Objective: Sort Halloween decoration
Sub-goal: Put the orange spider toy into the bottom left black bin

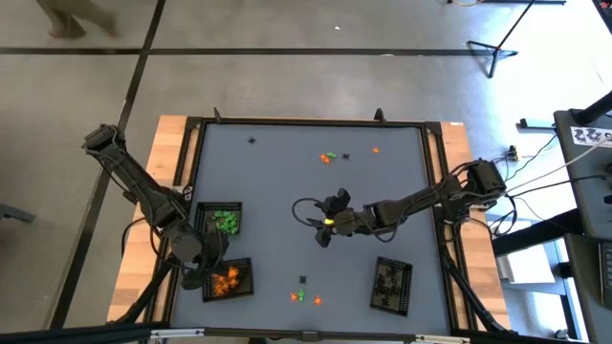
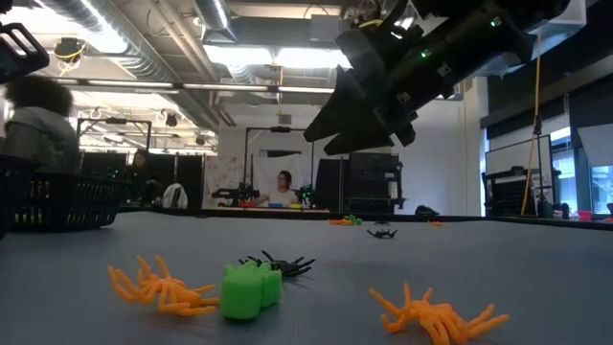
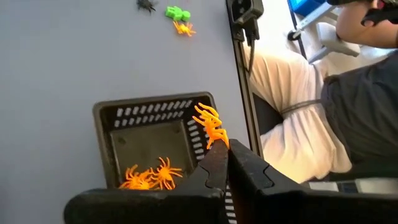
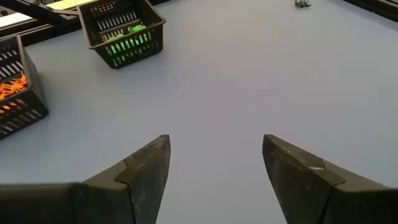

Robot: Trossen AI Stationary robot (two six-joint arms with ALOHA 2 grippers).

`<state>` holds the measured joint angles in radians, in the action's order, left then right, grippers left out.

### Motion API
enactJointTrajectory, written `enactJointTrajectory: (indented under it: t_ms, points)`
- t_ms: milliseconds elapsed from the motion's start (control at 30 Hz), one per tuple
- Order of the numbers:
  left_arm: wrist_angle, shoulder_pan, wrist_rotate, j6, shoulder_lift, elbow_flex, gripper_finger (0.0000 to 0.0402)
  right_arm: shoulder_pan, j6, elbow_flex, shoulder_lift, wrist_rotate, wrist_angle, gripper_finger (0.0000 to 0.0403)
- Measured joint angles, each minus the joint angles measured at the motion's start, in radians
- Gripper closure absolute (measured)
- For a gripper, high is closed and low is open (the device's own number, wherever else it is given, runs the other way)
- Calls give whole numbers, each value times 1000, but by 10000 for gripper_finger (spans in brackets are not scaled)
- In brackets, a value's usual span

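- Pinching a bright orange plastic spider trinket [image 3: 210,125] between its closed dark fingers, the left gripper [image 3: 225,163] hung over the near wall of a black slotted plastic tray [image 3: 109,114] at the table's front-left.
- That tray held a few more orange spider trinkets [image 3: 151,176] on its floor; in the high view they showed as an orange cluster [image 1: 225,279].
- Just behind it sat a second black slotted tray [image 1: 203,212] with bright green trinkets [image 1: 226,222] inside.
- The right gripper [image 4: 214,163] hovered above the bare grey tabletop [image 4: 236,81] near the middle, its two dark fingers spread wide apart and holding nothing.
- A third black slotted tray [image 1: 379,269] with dark pieces inside stood at the front-right, well apart from the right gripper.
- Loose trinkets lay near the front edge: a green frog-like piece [image 2: 249,288], a black spider [image 2: 281,264] just behind it, and an orange spider [image 2: 158,285] on one side and another orange spider [image 2: 436,314] on the other.
- A further small group of green and orange pieces [image 1: 329,157] lay toward the table's far side.
- A seated person [image 3: 354,106] in light trousers showed just beyond the table edge.
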<state>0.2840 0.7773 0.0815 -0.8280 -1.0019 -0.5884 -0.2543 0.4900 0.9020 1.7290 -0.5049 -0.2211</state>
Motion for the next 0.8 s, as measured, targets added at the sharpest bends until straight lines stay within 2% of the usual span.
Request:
enactJointTrajectory:
  t_ms: [200,567,800]
  points:
    - [0,0,56,0,0,0,401,0,-7,0,0,0,0,150]
    - [0,0,66,0,0,0,401,0,-8,0,0,0,0,150]
    - [0,0,110,-1,0,0,401,0,-8,0,0,0,-1,150]
